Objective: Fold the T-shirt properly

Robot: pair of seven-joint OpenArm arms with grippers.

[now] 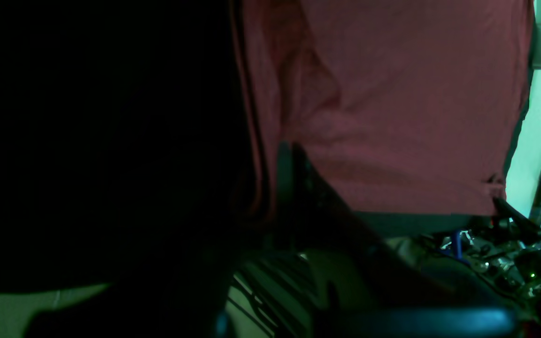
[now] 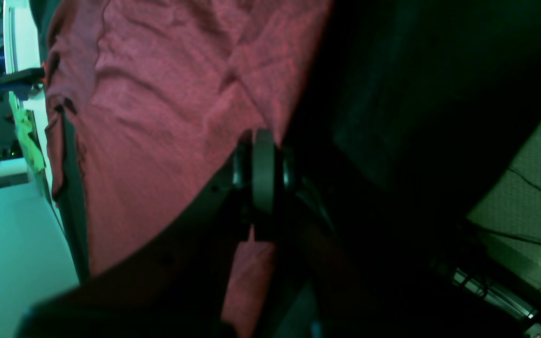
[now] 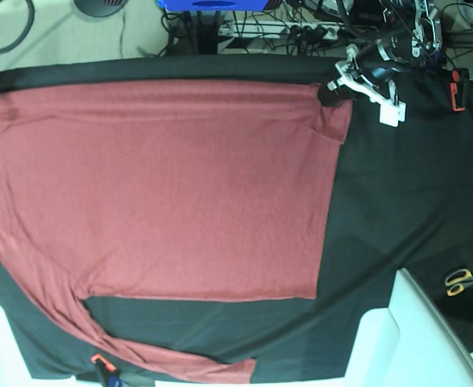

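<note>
Matt, soft knit T-shirt [image 3: 172, 185] lies on matt black cloth [image 3: 381, 201].

No legible text, labels or numbers — T-shirt [image 3: 163, 185] plain, no print

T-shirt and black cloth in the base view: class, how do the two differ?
The T-shirt is brick red; the black cloth is black. The T-shirt lies on top; the black cloth lies underneath, showing beyond it on the view's right. The T-shirt has a trailing sleeve; the black cloth has none. The black cloth lies spread flat; the T-shirt's far edge is held up.
</note>
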